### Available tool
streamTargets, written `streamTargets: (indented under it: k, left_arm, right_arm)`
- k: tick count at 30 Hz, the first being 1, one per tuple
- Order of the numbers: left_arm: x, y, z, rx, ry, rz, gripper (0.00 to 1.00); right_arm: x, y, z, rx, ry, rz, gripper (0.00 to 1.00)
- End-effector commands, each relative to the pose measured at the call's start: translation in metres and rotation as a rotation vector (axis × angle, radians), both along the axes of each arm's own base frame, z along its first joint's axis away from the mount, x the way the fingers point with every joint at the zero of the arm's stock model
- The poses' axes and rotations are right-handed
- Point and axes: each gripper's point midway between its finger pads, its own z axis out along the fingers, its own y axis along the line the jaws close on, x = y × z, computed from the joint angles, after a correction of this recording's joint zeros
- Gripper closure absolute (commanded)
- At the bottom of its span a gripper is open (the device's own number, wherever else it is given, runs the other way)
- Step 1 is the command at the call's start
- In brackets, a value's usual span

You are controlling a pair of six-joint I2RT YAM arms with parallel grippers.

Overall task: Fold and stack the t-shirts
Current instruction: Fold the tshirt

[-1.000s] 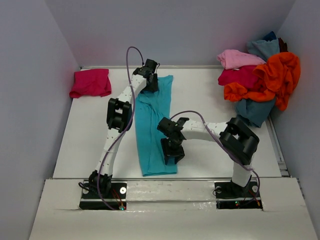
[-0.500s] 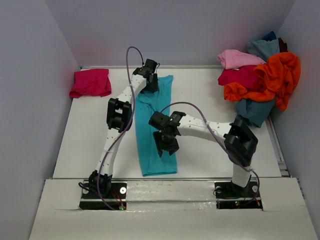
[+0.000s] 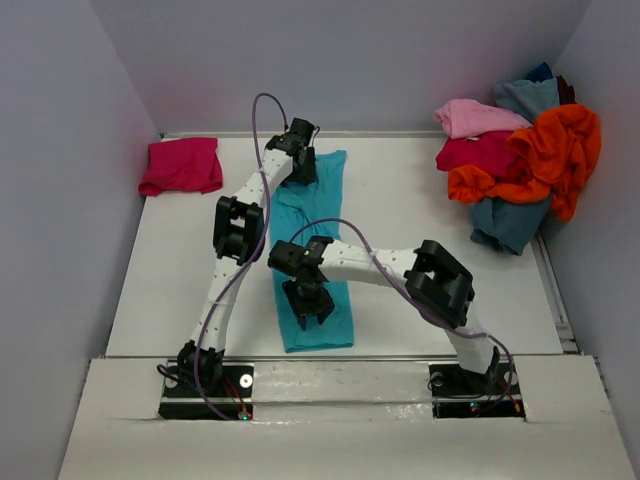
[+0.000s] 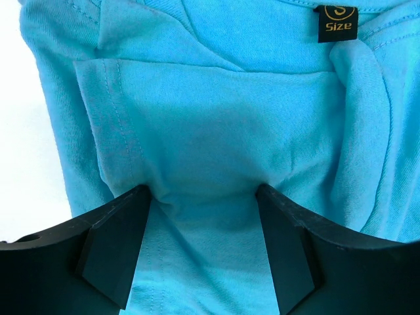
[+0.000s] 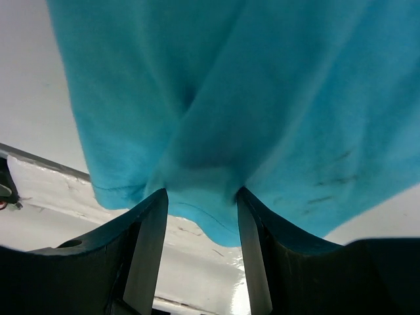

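Observation:
A bright turquoise t-shirt [image 3: 312, 225] lies as a long narrow strip from the table's back to its front edge. My left gripper [image 3: 302, 166] is at the collar end, open, fingertips pressed into the cloth [image 4: 203, 131] below the size label [image 4: 336, 23]. My right gripper [image 3: 309, 311] is over the near hem, open, with a bulge of the turquoise hem [image 5: 200, 203] between its fingers [image 5: 149, 243]. A folded magenta-pink t-shirt [image 3: 182, 165] lies at the back left. The other t-shirts are piled at the back right: light pink [image 3: 475, 117], crimson [image 3: 480, 152], orange [image 3: 555, 150] and dusty blue [image 3: 508, 222].
Grey walls close in the white table [image 3: 170, 270] on the left, back and right. The table's front edge and a white strip [image 5: 59, 197] show just under the hem. Both arm bases [image 3: 205, 385] sit at the near edge.
My right arm has swung left across the turquoise t-shirt to its near left part, and its jaws have narrowed a little. The left arm and the piles have not moved.

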Motion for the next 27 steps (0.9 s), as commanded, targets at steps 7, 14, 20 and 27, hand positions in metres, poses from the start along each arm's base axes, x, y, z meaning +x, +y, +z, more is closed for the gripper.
streamTargets:
  k: [7,14,20,27]
  left_arm:
    - [-0.014,0.01,-0.023,0.046,0.074,-0.001,0.2]
    - [-0.014,0.011,-0.026,0.049,0.076,-0.002,0.2]
    - [-0.014,0.011,-0.027,0.052,0.079,-0.004,0.2]
    - [-0.013,0.016,-0.027,0.048,0.08,0.005,0.2]
  right_arm:
    - [-0.018,0.025,0.023,0.042,-0.008,0.098,0.48]
    - [-0.028,0.028,0.03,0.04,0.002,0.133,0.49]
    - [-0.03,0.037,0.026,0.043,0.014,0.161,0.51]
    - [-0.034,0.042,0.019,0.033,0.027,0.181,0.51]
